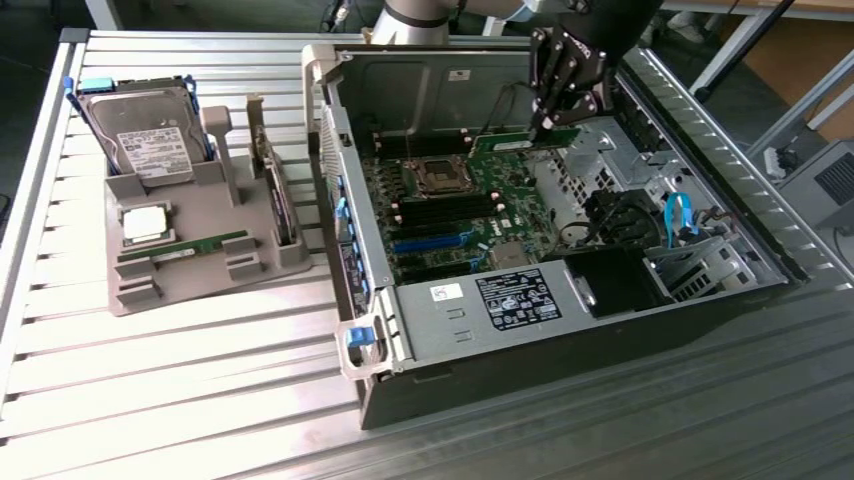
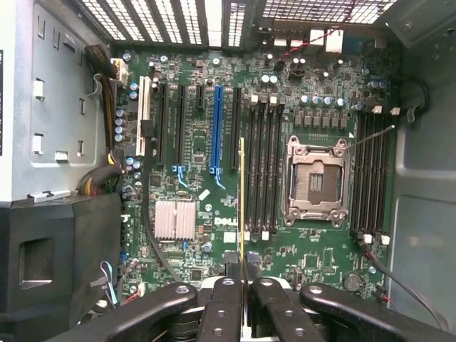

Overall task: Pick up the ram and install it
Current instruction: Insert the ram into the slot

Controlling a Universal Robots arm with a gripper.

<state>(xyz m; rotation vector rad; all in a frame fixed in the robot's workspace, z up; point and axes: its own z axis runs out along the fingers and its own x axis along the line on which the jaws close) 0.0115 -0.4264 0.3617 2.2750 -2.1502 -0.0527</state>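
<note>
The tool [image 1: 554, 128] is clamped on the ram [image 1: 521, 142], holding it clear above the board [image 1: 467, 205] inside the case [image 1: 561, 305]. In the wrist view the ram [image 2: 242, 199] is edge-on between the tool's [image 2: 242, 285] fingers, just beside the memory slots [image 2: 263, 164] rather than plainly over one.

Risks, as I judge them:
- Coming down off-line would jam the ram's edge on a slot wall or on nearby parts.
- A tilt in the grip would seat one end only.
- Whether the notch faces the right way, I cannot tell.
- The open socket [image 2: 315, 182] lies near; drifting onto it could damage its contacts.
</note>
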